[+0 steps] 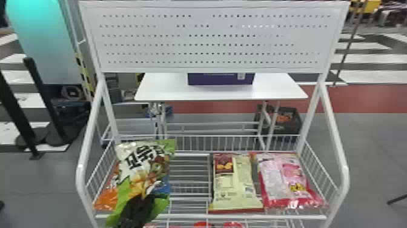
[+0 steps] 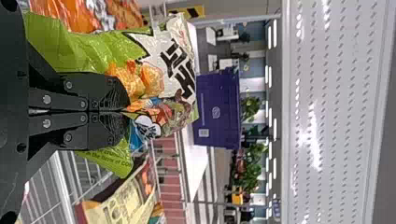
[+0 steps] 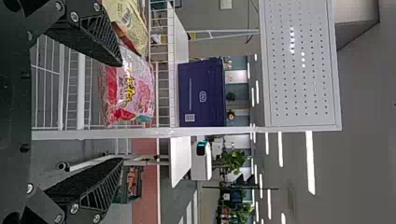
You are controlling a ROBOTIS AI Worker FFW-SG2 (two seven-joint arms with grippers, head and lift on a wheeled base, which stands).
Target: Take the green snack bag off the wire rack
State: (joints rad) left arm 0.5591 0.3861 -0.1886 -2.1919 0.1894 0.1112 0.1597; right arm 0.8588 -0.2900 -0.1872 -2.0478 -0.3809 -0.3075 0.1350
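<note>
Left claw [image 1: 141,202] has a solid pinch on the green snack bag [image 1: 128,157], which sticks out past its fingertips at the wire rack [image 1: 272,217]. Right claw [image 3: 120,112] is spread wide, pink snack bag [image 1: 283,179] beyond it.

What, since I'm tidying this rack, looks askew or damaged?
The green snack bag looks askew: it tilts at left, in front of the orange bag, creased where the left gripper pinches it. No tear shows.

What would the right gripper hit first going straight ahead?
Likely the white side post ahead of the open right gripper, or the pink snack bag next to it in view; depth is unclear.
</note>
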